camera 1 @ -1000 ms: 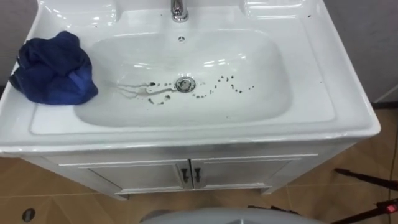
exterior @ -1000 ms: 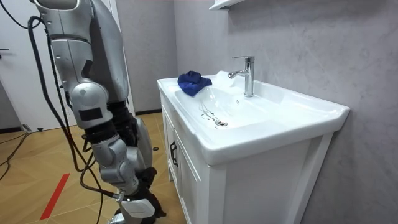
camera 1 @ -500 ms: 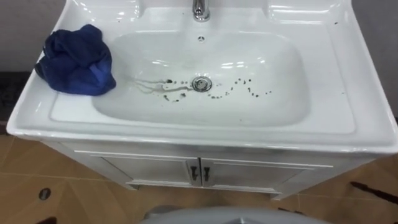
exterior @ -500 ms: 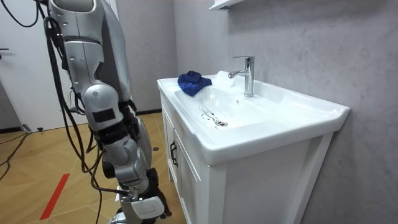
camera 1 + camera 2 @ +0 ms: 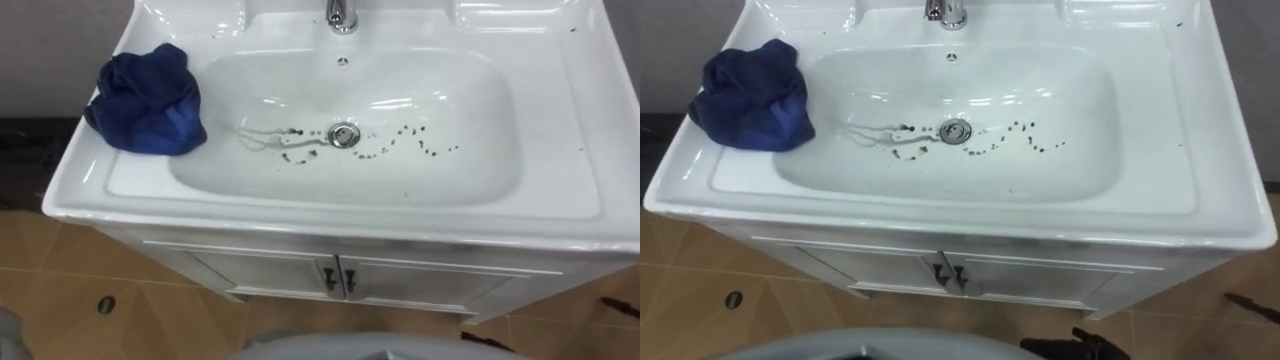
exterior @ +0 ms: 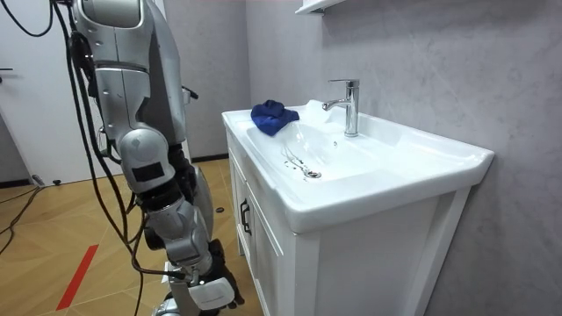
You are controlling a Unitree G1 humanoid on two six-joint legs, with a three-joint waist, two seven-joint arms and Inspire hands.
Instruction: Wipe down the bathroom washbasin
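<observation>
The robot stands on the wooden floor (image 6: 53, 219) at the room view's left of a white vanity cabinet (image 5: 250, 275). The cabinet's white tabletop (image 5: 565, 120) holds the basin (image 5: 400, 190), which sits mid-frame in the eye views. A crumpled blue cloth (image 5: 148, 98) lies at upper left on the tabletop, just beside the bowl's edge. The chrome faucet (image 5: 342, 14) stands at top centre. Around the drain (image 5: 343, 134) lie a grey smear (image 5: 262, 137) and scattered dark specks (image 5: 425, 150). Whether either robot hand is spread or pressed together, I cannot tell.
</observation>
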